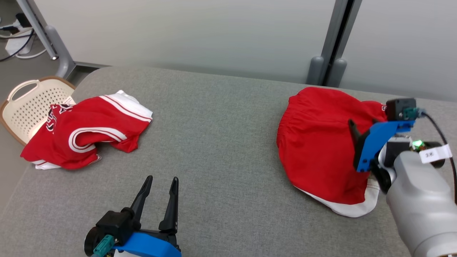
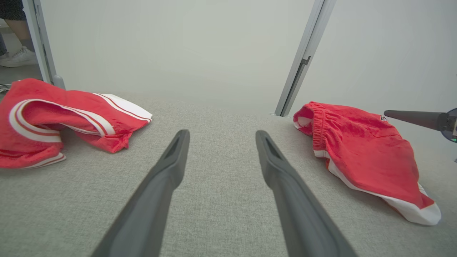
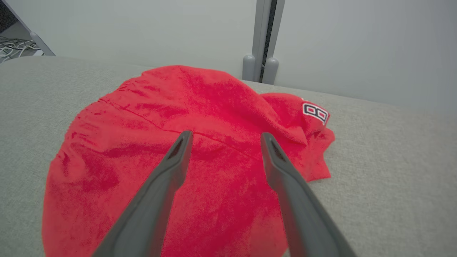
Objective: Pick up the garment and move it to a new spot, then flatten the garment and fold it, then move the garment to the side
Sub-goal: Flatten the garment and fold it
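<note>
A red garment with a white hem [image 1: 321,142] lies in a rounded heap at the right of the grey table [image 1: 221,142]. My right gripper [image 1: 357,132] hovers over its right part, open, and in the right wrist view the gripper [image 3: 225,135] has nothing between its fingers, with the red cloth [image 3: 171,121] spread below. A second red garment with white stripes [image 1: 85,132] lies crumpled at the table's left edge. Low at the front, my left gripper [image 1: 160,184] stands open over bare table, between the two garments [image 2: 53,121] [image 2: 364,157].
A white perforated basket [image 1: 25,103] sits beyond the table's left edge, partly under the striped garment. Grey posts [image 1: 326,69] rise behind the table's far edge. Cables [image 1: 14,35] lie on the floor at far left. A person's shoe [image 2: 19,57] shows there.
</note>
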Controlling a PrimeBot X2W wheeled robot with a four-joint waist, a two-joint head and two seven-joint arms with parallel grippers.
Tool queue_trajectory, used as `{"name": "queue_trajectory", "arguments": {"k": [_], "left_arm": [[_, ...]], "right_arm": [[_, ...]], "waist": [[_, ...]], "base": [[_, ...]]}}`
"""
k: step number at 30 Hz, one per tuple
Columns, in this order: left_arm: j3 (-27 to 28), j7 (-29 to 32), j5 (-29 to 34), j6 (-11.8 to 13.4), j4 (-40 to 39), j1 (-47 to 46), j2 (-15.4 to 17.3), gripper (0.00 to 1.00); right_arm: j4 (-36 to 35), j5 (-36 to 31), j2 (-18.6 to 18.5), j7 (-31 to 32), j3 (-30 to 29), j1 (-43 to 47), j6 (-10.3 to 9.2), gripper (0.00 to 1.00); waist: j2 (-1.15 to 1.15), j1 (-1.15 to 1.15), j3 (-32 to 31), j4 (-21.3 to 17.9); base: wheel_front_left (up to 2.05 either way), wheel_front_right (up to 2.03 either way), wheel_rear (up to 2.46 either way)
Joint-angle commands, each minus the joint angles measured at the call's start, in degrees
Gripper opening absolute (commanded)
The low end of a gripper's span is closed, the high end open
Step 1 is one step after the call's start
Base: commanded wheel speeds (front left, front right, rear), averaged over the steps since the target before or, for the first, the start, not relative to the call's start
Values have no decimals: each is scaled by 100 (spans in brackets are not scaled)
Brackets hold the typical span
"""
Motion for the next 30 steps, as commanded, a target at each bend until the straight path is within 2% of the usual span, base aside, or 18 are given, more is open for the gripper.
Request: {"name": "queue_trajectory", "arguments": {"k": [1,3,8,15,21,22,23,24,30], "left_arm": [[11,10,-18,36,-29,51,42,100],[26,25,-37,61,-50,104,63,100],[82,29,-79,131,-150,195,103,100],[130,0,-119,149,-261,135,139,100],[125,-15,-129,134,-248,-15,148,100],[122,-12,-130,138,-243,-32,145,100],[122,-15,-132,144,-236,-42,144,100],[121,-15,-134,153,-230,-47,143,100],[161,-34,-169,192,-215,53,140,100]], "right_arm": [[7,63,-7,29,81,161,2,100],[-39,200,24,54,162,344,3,100],[-194,296,-206,139,222,825,3,100],[-378,439,-131,394,95,1311,3,100],[-507,263,39,697,98,1473,4,100],[-529,217,92,758,104,1506,9,91],[-562,182,142,813,101,1551,11,36],[-604,106,150,871,115,1604,11,0],[-1213,-95,149,987,-118,2041,-1,0]], "waist": [[0,0,-84,-71],[0,0,-151,-119],[0,0,-165,-242],[0,0,92,-262],[0,0,293,-176],[0,0,304,-171],[0,0,308,-170],[0,0,307,-173],[0,0,213,-376]], "base": [[0,0,0],[0,0,0],[0,0,0],[0,0,0],[0,0,0],[0,0,0],[0,0,0],[0,0,0],[0,0,0]]}}
